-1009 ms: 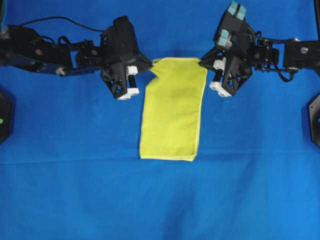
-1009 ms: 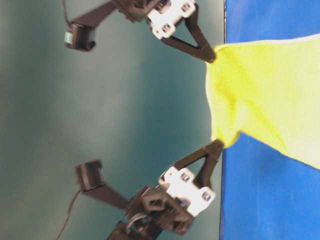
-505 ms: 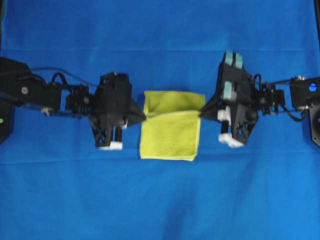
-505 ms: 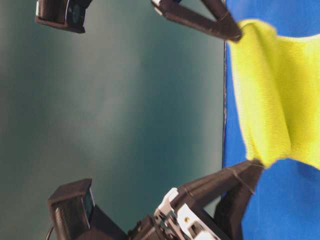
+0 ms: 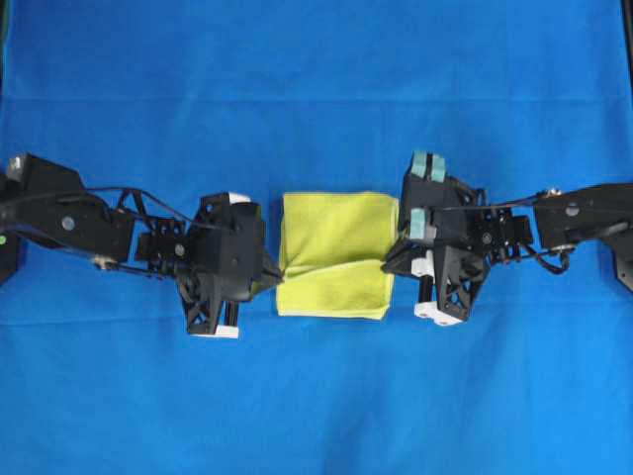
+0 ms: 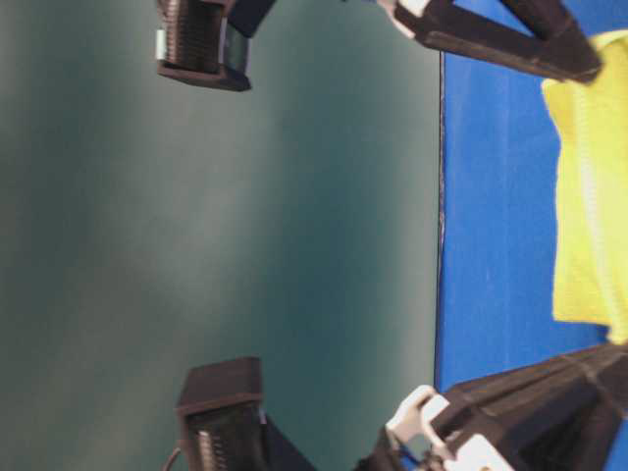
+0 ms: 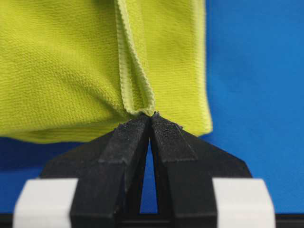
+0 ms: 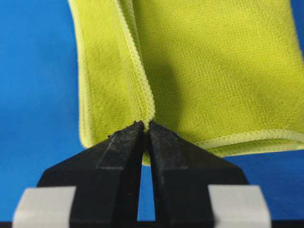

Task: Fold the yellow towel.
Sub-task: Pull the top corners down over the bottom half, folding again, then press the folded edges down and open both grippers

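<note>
We are mid-fold: our left gripper (image 5: 269, 284) and right gripper (image 5: 393, 265) each pinch a hem corner of the yellow towel (image 5: 336, 252), lying mid-counter (image 5: 316, 89). Next, we lay that edge flush and release.

Both arms have swept the far end of the yellow towel (image 5: 334, 253) down toward the near edge; the long strip of a second ago is now a short, doubled rectangle; the left gripper (image 5: 271, 281) and right gripper (image 5: 389, 263) have come lower over the blue cloth (image 5: 316, 99), the carried hem almost at the front edge.
</note>
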{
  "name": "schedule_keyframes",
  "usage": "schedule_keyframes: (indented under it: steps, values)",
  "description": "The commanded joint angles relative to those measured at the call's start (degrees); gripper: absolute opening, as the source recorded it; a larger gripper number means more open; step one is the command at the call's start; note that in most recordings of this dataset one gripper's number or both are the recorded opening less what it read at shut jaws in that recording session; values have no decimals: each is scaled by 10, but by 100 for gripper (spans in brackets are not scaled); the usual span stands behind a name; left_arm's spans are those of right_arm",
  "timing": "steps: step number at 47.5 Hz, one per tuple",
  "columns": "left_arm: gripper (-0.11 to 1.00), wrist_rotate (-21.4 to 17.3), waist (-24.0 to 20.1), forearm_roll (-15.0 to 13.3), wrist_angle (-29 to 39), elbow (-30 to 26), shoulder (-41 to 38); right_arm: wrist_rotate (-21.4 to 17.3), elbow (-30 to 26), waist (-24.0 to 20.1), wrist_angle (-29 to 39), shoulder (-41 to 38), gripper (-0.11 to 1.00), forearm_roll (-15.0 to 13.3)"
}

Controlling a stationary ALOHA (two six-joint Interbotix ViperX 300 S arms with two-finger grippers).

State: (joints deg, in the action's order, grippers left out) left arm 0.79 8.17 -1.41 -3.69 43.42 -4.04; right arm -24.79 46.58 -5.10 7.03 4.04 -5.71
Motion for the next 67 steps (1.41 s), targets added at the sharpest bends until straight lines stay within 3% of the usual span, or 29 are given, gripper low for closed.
schedule_keyframes:
  steps: [1,26,30,36,40,48,59,67]
  values:
    - [2,1,11,0,-3,-11,-2,1,-8,-8,-8,-1,5,5]
    - [4,1,14,0,-9,-23,-10,1,-13,-20,-40,-27,6,16]
    - [20,1,15,1,-11,-25,-10,1,-16,-24,-40,-27,10,16]
    - [60,-4,17,0,-11,-29,-9,3,-23,-36,-37,-27,46,16]
    - [76,-7,17,1,-10,-33,-6,2,-28,-42,-34,-26,64,16]
    - [66,-9,17,1,-3,-35,13,2,-44,-48,-20,-18,58,16]
    - [65,-6,17,1,48,-21,102,4,-62,-50,55,55,58,13]
    - [65,-9,16,0,54,13,188,7,-54,-50,82,142,58,-18]
